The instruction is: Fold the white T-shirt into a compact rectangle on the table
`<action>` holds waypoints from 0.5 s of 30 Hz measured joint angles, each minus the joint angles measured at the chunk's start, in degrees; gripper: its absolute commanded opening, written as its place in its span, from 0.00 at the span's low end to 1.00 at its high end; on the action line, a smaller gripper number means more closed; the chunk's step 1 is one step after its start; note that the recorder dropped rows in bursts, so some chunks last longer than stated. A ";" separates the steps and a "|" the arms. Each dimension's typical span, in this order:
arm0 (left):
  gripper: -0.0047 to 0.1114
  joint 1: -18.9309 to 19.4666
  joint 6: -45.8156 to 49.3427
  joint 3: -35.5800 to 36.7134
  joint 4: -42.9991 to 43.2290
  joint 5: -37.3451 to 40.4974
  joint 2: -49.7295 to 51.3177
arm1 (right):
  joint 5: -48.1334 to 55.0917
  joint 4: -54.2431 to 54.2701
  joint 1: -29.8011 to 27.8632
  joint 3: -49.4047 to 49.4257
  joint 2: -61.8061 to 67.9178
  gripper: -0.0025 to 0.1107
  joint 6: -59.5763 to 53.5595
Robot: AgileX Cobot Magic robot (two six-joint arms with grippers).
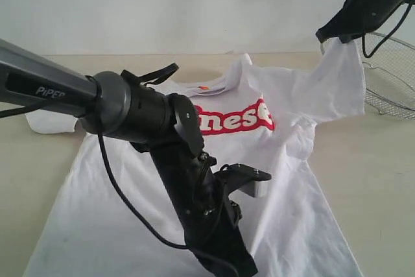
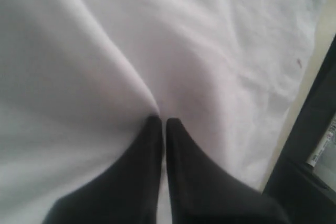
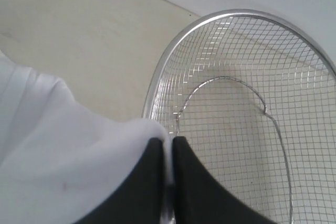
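Exterior view: the white T-shirt lies face up on the pale surface, red lettering showing, as my right claw holds one sleeve raised clear of the surface beside the wire-mesh basket; my left arm slants down over the lower half of the shirt, its tip cut off by the frame edge. Left wrist view: the left claw is pressed together, and creases in the white cloth run to its tips, so I judge it to be pinching a ridge of the shirt's body. Right wrist view: the right claw is closed on a thin edge of white cloth, the basket just behind it. I read this as the opening lengthwise fold, one side of the shirt gripped at sleeve and lower body. The next move, as I see it, calls for carrying both grips across toward the opposite sleeve together, low and level, so the crease falls straight
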 measured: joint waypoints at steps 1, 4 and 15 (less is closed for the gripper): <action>0.08 0.00 0.00 0.65 -0.40 0.25 -0.22 | 0.57 0.12 0.00 0.00 0.00 0.02 0.00; 0.08 -0.12 0.30 2.48 -1.62 0.87 -0.57 | 1.82 0.24 0.00 0.00 0.00 0.02 0.00; 0.08 -0.08 2.02 -1.38 -0.82 -0.21 -2.49 | 9.05 3.15 6.45 -0.05 -4.39 0.02 -4.18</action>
